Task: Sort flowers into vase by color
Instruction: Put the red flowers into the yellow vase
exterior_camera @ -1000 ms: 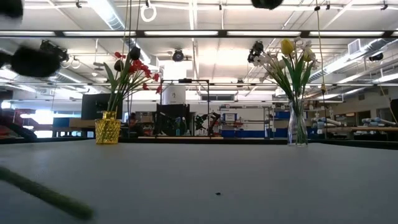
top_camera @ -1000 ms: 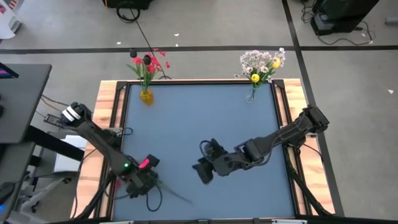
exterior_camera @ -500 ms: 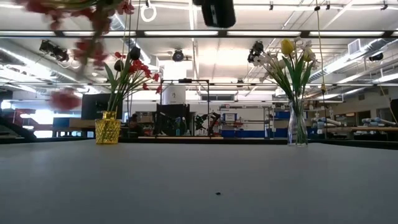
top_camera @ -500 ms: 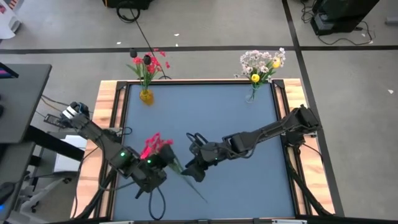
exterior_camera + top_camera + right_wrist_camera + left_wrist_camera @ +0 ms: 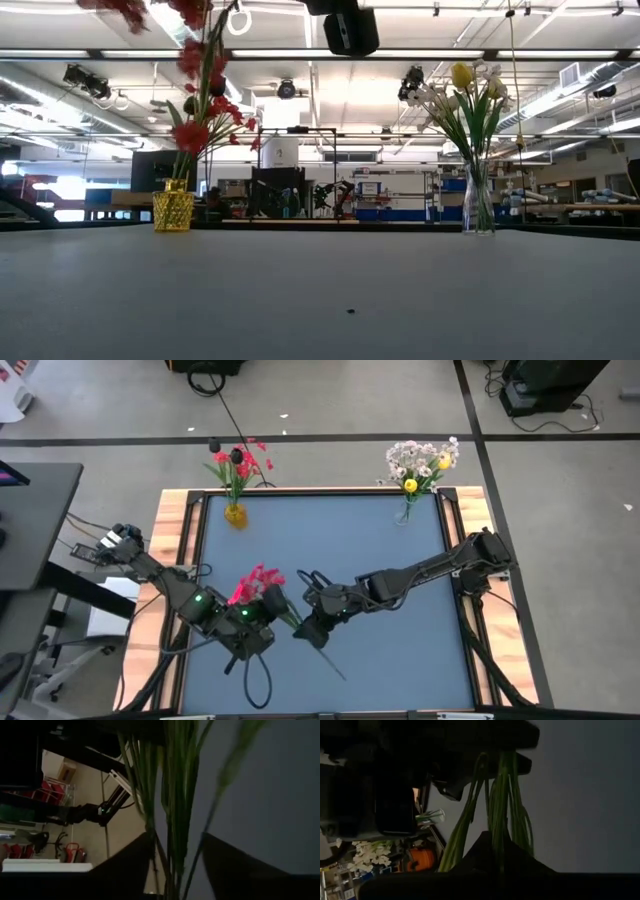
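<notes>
The left arm reaches from the counter's left edge toward its near middle, elbow bent low, and its left tool (image 5: pixel 258 622) is closed on the green stems of a red-blossomed artificial flower spray (image 5: pixel 255 582), lifted clear of the blue-grey counter (image 5: pixel 330 540). The spray's long axis runs diagonally: red blossoms point toward the far-left corner, and the thin stem end trails toward the near edge. The right arm stretches from the right edge across the middle, nearly flat, and its right tool (image 5: pixel 312 628) sits just beside the left one with the same stems running between its fingers (image 5: pixel 125 865); whether they press the stems cannot be told. At the far-left corner stands a small yellow glass vase (image 5: pixel 235 514) with red and dark blooms, and at the far-right corner a clear glass vase (image 5: pixel 404 513) with white and yellow flowers.
</notes>
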`<act>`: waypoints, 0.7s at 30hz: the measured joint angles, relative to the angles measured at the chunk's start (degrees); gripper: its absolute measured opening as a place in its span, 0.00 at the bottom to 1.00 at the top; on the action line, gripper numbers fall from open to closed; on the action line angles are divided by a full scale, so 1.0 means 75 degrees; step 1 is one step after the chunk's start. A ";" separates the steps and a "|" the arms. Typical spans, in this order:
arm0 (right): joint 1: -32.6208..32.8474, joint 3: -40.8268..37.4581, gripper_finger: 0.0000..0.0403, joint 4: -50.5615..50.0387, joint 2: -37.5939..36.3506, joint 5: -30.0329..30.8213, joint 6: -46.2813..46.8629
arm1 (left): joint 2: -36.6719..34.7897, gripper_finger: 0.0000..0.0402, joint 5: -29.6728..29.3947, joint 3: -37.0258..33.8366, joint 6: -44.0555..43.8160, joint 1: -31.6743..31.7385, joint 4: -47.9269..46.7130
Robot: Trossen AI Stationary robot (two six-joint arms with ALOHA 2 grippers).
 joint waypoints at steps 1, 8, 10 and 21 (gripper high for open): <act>-0.0007 0.0000 0.42 0.0000 0.0000 0.0003 0.0007 | 0.0000 0.03 0.0000 0.0000 -0.0024 0.0000 0.0027; -0.0022 0.0000 0.05 -0.0028 -0.0003 0.0170 0.0112 | -0.0123 0.14 0.0091 -0.0003 -0.2339 0.0253 0.0065; -0.0022 0.0008 0.05 -0.0165 -0.0005 0.0479 0.0122 | -0.0362 0.20 0.0151 -0.0003 -0.3196 0.0251 0.0211; 0.0134 -0.0003 0.05 -0.0365 -0.0192 0.4607 -0.0630 | -0.2560 0.57 0.0265 -0.0136 -0.9412 0.0118 0.0227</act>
